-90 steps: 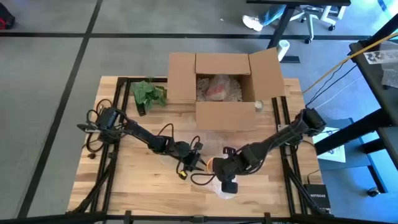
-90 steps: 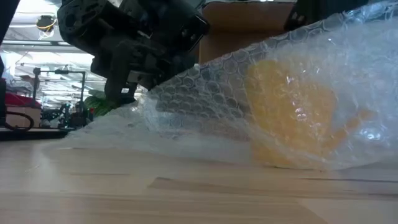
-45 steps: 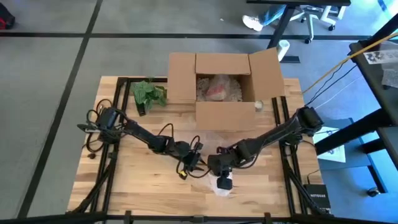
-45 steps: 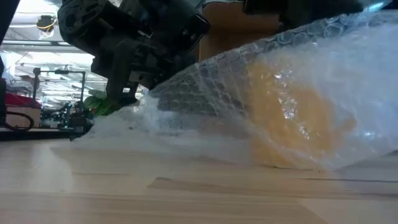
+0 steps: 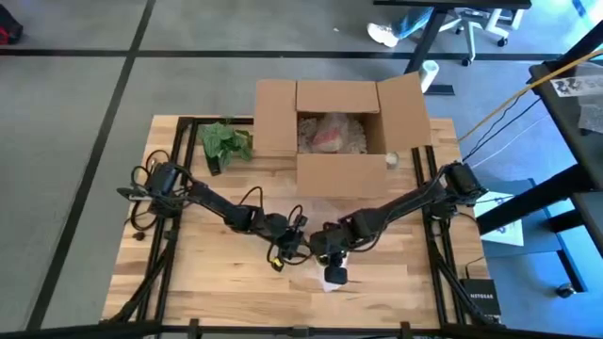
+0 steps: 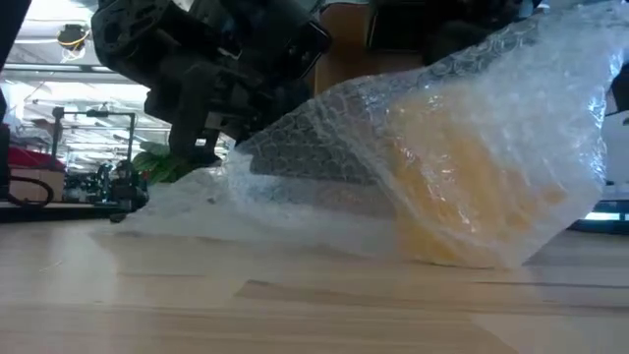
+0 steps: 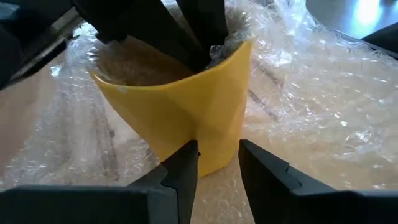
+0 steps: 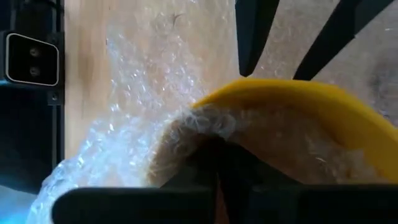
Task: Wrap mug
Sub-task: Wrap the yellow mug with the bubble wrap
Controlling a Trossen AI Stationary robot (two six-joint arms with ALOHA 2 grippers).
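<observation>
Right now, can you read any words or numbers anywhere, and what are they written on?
"NETGEAR": seems to be what the white print says on the small black device by the table's right front corner; it is tiny, so I am not sure.
Cardboard box: no print that I can see.
Yellow mug and bubble wrap: no words or numbers.
Papers on the dark desk at far right: too small to read.

One yellow mug, one bubble wrap sheet. One cardboard box, one green plant. Two arms.
</observation>
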